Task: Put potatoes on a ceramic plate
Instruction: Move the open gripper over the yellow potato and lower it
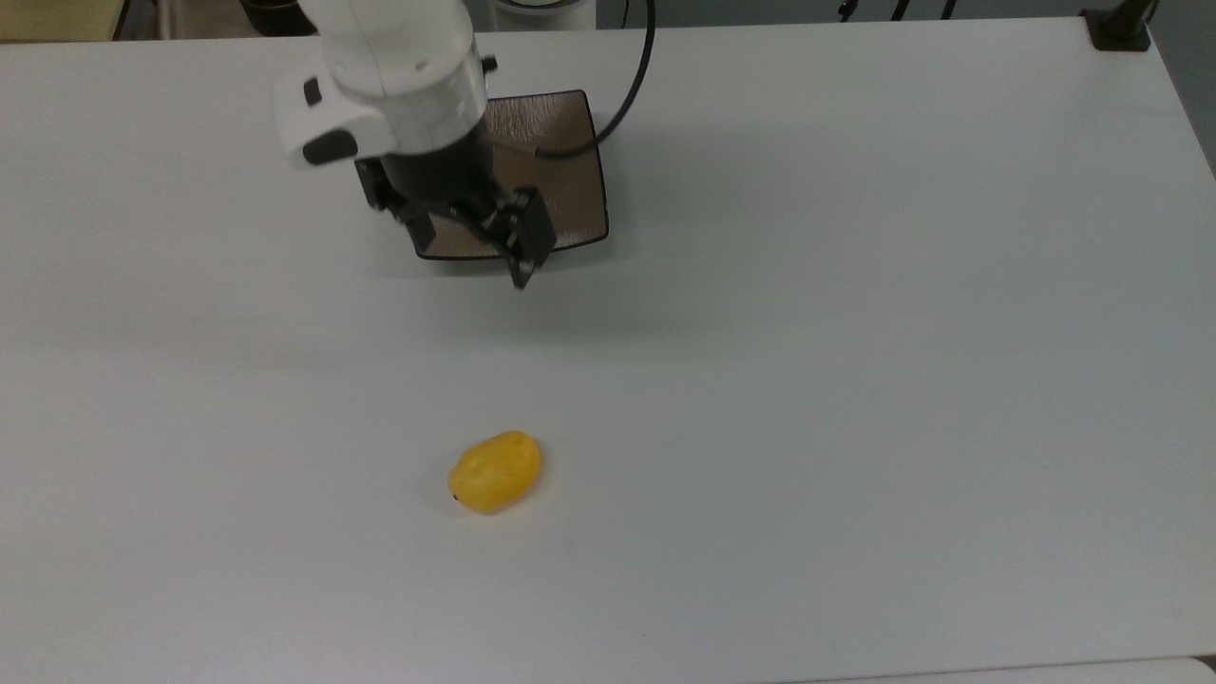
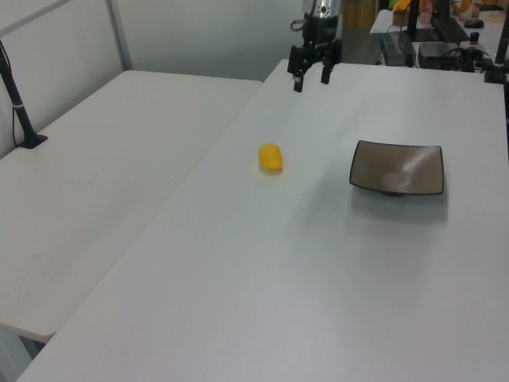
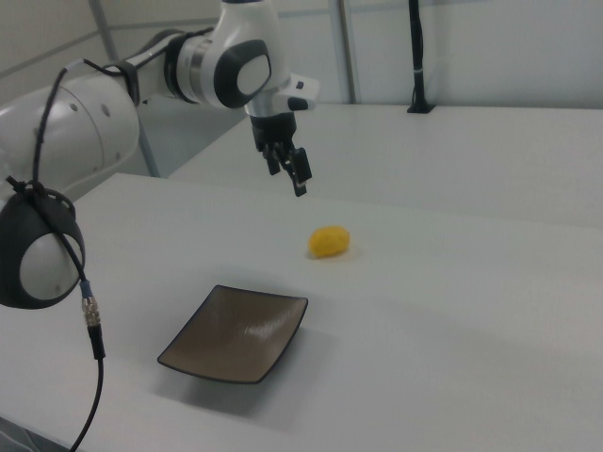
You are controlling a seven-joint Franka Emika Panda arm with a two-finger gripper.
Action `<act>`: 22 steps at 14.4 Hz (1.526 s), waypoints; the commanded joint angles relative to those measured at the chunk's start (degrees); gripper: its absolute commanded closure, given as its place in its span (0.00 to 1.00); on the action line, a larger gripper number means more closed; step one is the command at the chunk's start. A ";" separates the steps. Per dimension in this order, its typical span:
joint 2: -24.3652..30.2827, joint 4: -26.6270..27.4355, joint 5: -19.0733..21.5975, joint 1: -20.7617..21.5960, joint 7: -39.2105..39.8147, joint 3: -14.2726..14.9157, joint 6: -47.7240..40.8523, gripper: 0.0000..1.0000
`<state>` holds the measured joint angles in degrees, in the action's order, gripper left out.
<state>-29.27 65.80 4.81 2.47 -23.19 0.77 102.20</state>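
The gripper (image 2: 311, 77) hangs wide open and empty above the table (image 1: 855, 380), between the ceramic plate (image 3: 236, 332) and the yellow potato (image 1: 494, 471).

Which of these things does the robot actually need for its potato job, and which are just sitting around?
Needed:
- potato, lying on the table
- ceramic plate, nothing on it
- gripper, jaws open, holding nothing

Just around:
- black post on the neighbouring table
- black cable hanging from the arm

Broad white matte table (image 1: 855, 380) (image 2: 334, 278) (image 3: 471, 311), bearing a small glossy yellow oval potato (image 1: 494, 471) (image 2: 270, 157) (image 3: 329, 241) and, well apart from it, a square brown-grey glazed ceramic plate (image 1: 570, 204) (image 2: 398, 168) (image 3: 236, 332) with thin dark rim.
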 commanded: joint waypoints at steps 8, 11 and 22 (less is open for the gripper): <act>-11.84 -2.78 -5.05 2.00 -9.23 0.81 18.20 0.00; -14.75 -2.87 -8.57 2.98 -13.54 0.90 21.28 0.00; -18.01 -1.21 -16.41 4.65 -19.88 0.64 30.60 0.00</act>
<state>-46.62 64.62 -10.19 6.38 -41.64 0.75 130.92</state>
